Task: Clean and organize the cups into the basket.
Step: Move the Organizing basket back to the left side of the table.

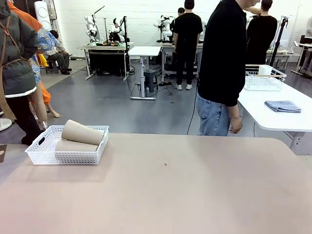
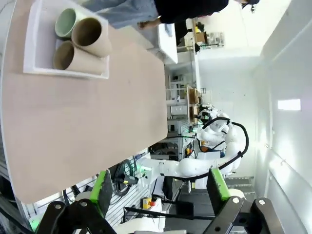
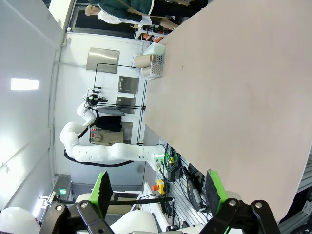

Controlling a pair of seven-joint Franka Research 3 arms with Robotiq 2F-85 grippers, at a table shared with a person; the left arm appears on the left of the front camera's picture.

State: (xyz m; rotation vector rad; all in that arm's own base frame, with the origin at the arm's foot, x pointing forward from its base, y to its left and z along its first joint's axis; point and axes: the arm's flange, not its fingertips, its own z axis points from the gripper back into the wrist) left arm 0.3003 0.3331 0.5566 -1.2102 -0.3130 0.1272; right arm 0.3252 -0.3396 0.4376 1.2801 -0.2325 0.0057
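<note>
Front: bare table (image 1: 195,195) close by, cups (image 1: 80,131) lying in basket (image 1: 66,146), put away; left wrist: gripper (image 2: 161,192) jaws wide, empty, basket far ahead; right wrist: gripper (image 3: 158,192) wide, empty, basket far off.

A robotics lab: white robot arms (image 1: 92,27) mounted on workbenches (image 1: 105,48) along the far wall (people standing among them), grey floor (image 1: 107,102), white tables (image 1: 145,51).
</note>
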